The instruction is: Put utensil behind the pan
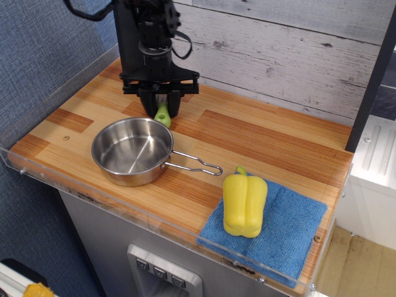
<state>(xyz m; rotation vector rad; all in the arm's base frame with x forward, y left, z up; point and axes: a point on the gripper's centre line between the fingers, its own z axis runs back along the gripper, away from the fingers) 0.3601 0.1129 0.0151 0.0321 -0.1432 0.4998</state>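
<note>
The utensil [163, 115] shows only its lime-green handle, tilted and poking out below the black gripper [159, 106]. Its grey head is hidden between the fingers. The gripper is shut on the utensil and holds it low over the wood, just behind the pan's far rim. The pan [132, 150] is a round shiny steel pan at the front left of the board. Its wire handle [197, 166] points right and slightly toward the front.
A yellow bell pepper [245, 204] lies on a blue cloth [291, 232] at the front right. A clear plastic rim [93, 197] runs along the board's front and left edges. A whitewashed plank wall [278, 49] stands behind.
</note>
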